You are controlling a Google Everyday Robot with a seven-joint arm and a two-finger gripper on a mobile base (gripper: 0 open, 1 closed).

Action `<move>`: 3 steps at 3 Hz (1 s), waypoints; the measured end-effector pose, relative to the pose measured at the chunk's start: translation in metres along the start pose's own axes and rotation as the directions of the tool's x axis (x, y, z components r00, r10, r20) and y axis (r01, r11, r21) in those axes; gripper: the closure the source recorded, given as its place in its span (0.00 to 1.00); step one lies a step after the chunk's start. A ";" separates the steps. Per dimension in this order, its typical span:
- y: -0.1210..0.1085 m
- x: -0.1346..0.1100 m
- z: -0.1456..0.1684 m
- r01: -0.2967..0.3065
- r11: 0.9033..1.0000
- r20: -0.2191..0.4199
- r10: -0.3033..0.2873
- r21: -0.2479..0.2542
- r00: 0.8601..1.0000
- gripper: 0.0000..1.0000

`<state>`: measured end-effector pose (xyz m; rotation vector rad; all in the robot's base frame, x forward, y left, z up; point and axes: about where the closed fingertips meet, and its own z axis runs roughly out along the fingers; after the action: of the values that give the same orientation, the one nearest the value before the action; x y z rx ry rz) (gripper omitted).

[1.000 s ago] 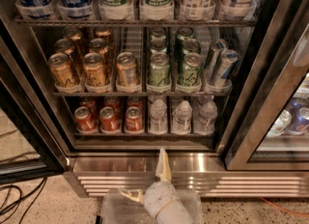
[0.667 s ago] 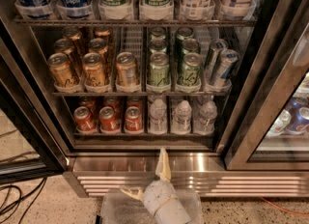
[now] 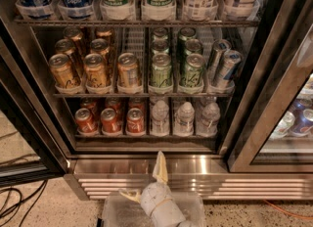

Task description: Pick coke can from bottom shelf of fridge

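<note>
Barely anything has changed in the last second — the claw (image 3: 142,174) still hangs spread and empty at bottom centre, in front of the steel base (image 3: 220,165) of the fridge (image 3: 257,79), so the coke can (image 3: 135,120) on the bottom shelf (image 3: 146,136), just left of centre, remains unreached.
</note>
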<state>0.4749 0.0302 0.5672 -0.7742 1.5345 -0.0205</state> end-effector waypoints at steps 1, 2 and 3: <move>0.006 0.012 0.014 -0.063 0.998 0.045 0.062 0.019 0.997 0.00; 0.015 0.010 0.032 -0.140 0.990 0.166 0.134 0.024 0.977 0.00; 0.027 -0.001 0.047 -0.174 0.985 0.276 0.168 -0.006 0.946 0.00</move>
<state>0.5043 0.0721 0.5492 -0.5985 1.3275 0.1948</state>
